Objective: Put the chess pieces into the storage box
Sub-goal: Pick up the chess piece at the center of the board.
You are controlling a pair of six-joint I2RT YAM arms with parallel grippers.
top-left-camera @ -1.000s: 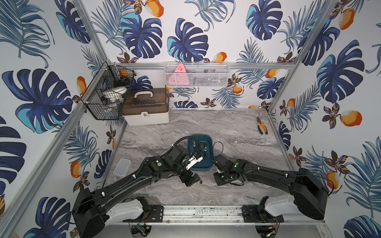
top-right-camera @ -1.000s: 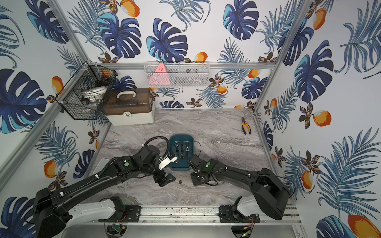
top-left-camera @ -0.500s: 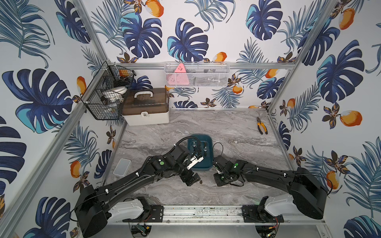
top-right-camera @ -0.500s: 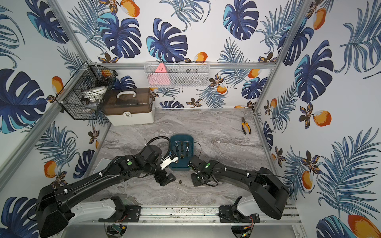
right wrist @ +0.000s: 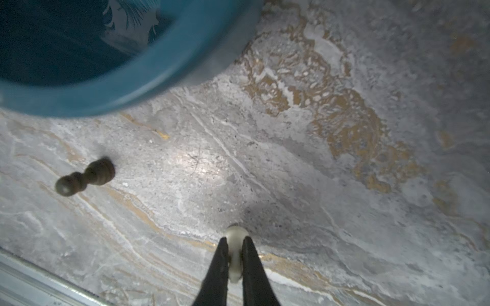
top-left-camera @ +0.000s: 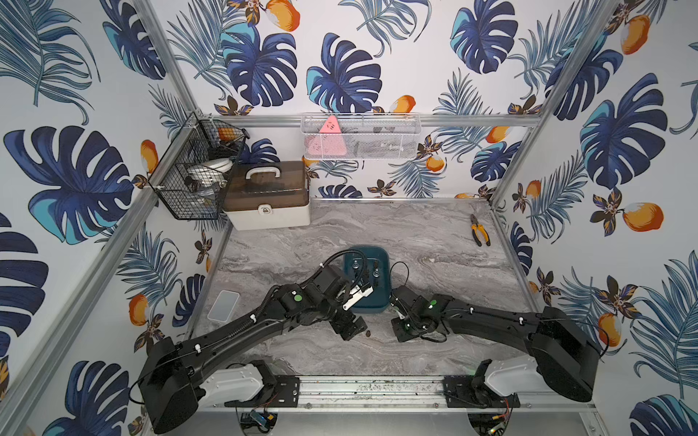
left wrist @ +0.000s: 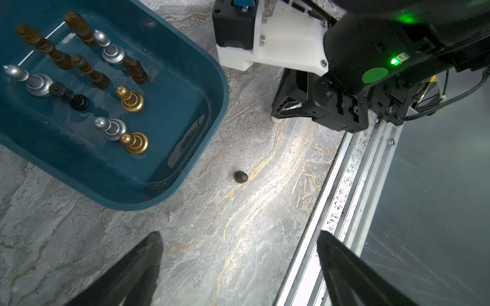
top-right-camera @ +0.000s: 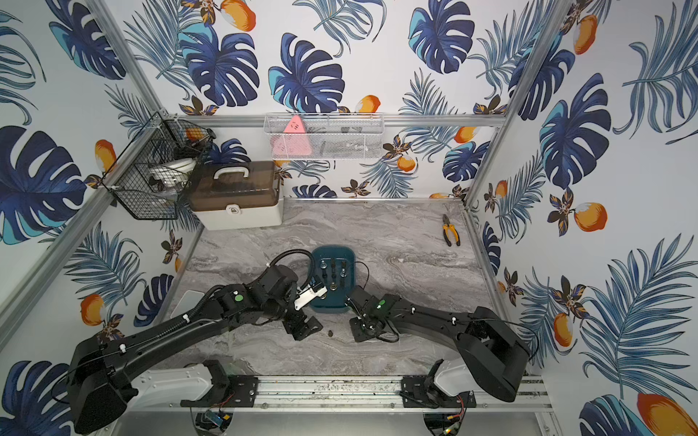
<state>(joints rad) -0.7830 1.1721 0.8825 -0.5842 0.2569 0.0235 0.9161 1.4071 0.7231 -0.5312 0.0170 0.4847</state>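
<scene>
Right wrist alone shows right fingers (right wrist: 217,270) pinching the white piece (right wrist: 236,235); left wrist shows left fingers (left wrist: 132,273) spread wide.

Robot test cell, prob. in a lab: alu frame bar (top-left-camera: 472,120) & leaf-print wall panels (top-left-camera: 377,45) box in a marble-look tabletop (top-left-camera: 415,234); left arm (top-left-camera: 234,328) & right arm (top-left-camera: 491,321) mounted on a front rail (top-left-camera: 370,389); wire basket (top-left-camera: 192,181), mesh tray (top-left-camera: 362,137) hung up, contents unclear.
</scene>
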